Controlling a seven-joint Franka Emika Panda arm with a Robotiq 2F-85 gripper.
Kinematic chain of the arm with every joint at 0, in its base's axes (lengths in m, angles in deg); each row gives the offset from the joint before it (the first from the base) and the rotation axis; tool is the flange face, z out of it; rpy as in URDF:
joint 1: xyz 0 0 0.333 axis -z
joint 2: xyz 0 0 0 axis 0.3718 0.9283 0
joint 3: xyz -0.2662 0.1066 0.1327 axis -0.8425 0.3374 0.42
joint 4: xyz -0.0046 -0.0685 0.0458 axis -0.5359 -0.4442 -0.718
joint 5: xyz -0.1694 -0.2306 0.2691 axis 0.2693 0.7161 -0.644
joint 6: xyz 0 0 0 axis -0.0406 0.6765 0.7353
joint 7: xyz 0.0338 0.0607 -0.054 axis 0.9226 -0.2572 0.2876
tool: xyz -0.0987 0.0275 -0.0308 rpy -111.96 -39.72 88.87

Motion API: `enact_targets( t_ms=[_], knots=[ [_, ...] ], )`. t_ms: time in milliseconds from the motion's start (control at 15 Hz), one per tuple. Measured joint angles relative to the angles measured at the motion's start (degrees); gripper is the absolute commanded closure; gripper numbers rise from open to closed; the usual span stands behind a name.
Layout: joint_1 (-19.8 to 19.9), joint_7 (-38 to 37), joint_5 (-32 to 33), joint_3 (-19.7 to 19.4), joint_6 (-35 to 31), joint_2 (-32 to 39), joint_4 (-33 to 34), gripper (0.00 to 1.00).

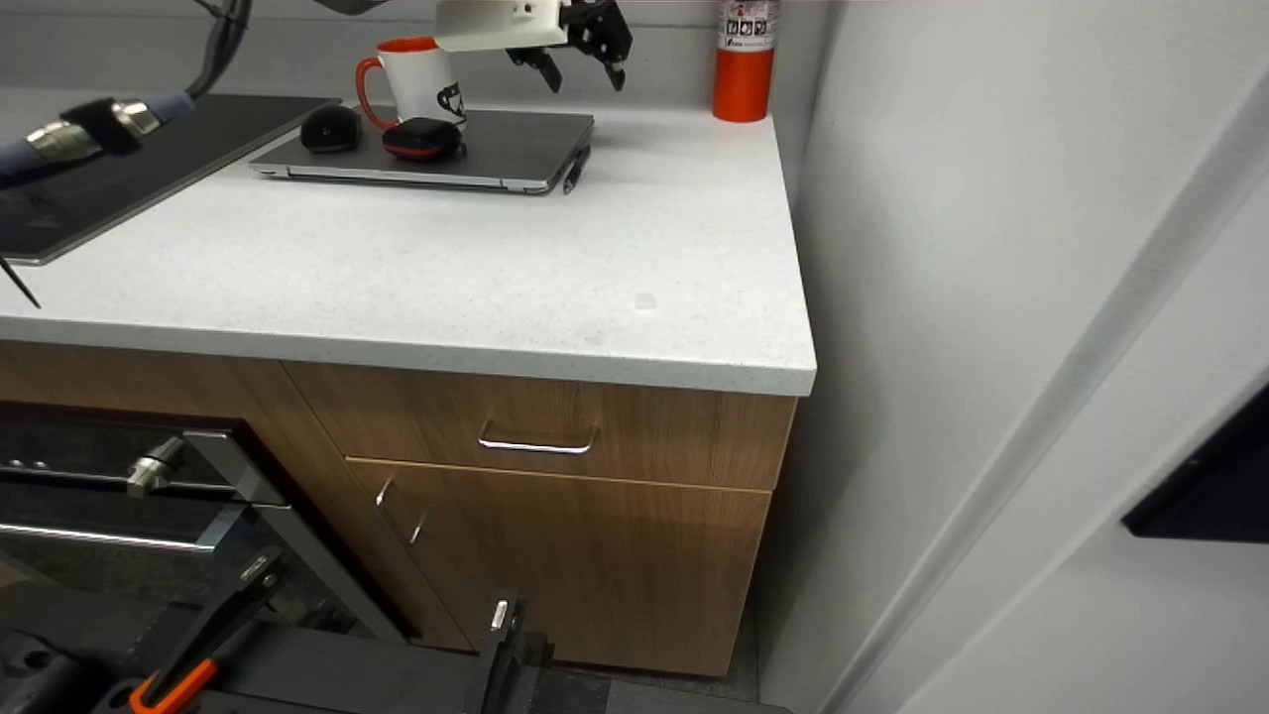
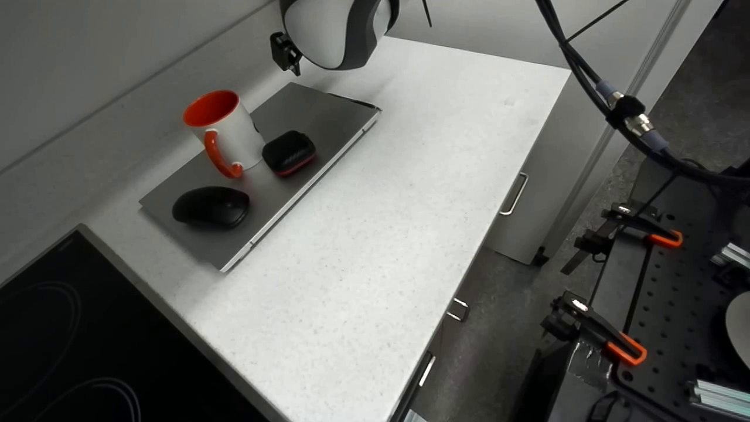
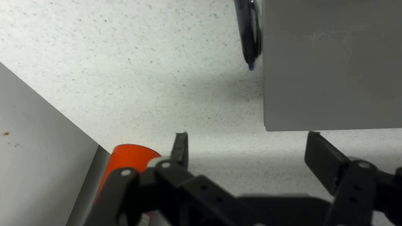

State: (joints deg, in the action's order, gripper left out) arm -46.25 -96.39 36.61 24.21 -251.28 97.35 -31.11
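Overhead: one black two-fingered end effector (image 1: 587, 81), released, its fingers (image 3: 180, 147) spread well apart, hanging above the back edge of the white speckled surface (image 1: 496, 258), near a rear corner of one closed, flat grey laptop (image 2: 263, 190).

Laptop: set along the surface's back edge; just beside its short side, one slim dark pen (image 3: 248, 34) with clip, lying on the surface.

Atop the laptop: one white mug (image 2: 240, 140) with orange-red interior and handle, upright, towards the surface's back edge; one small black case (image 2: 289, 152) with red trim, just beside the mug; one black rounded computer mouse (image 2: 211, 207), at the end nearest one black glass cooktop (image 2: 105, 328) with pale rings.

At the surface's back corner, by one pale grey upright panel (image 1: 922, 198): one red cylinder (image 1: 744, 81) with white printed label, upright.

Beneath the surface's front edge: one brown wood-grain drawer (image 1: 654, 426) with slim metal handle (image 1: 535, 448).

Facing that edge: two black clamps (image 2: 600, 329) with orange handles, on one black perforated plate (image 2: 662, 275).
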Motion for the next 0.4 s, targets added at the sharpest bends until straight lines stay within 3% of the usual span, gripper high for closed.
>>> enact_targets(
  t_ms=[200,400],
  knots=[
    [2.54,-0.07,0.0,2.91,0.0,-0.08,0.91,0.0],
    [2.99,-0.07,0.0,3.38,0.0,-0.09,1.08,0.0]
  ],
)
